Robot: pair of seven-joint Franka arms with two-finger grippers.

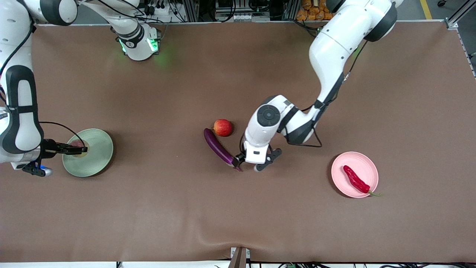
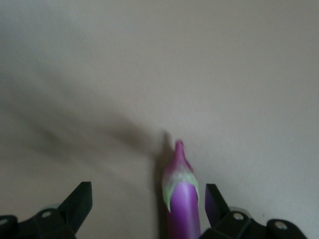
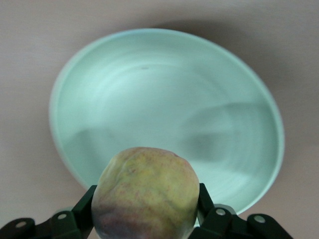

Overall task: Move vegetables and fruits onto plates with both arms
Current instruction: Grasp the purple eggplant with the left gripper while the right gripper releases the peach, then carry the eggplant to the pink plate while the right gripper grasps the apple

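**Two arms at work over fruit and vegetables**

The right gripper [image 1: 80, 150] hangs over the round pale green plate [image 1: 97, 158] at the right arm's end of the brown table [image 1: 238, 223], its two dark fingers [image 3: 208, 204] closed against the sides of a dull pinkish-green round peach-like fruit [image 3: 145, 194]. Whether the fruit touches the plate cannot be told.

Near the middle of the table, the left gripper [image 1: 238, 160] is still some way above the stem end of the long, slender, glossy purple eggplant [image 1: 217, 147], which lies flat on the cloth. Its fingers [image 2: 213, 201] stand wide apart above the eggplant's pale green cap; they grip nothing.

A small round red apple with yellowish streaks [image 1: 223, 127] sits just beside the eggplant's rounded end, farther from the front camera. Toward the left arm's end, a shiny red chili pepper with a thin green stem [image 1: 356, 179] lies across the round pale pink plate [image 1: 339, 173].
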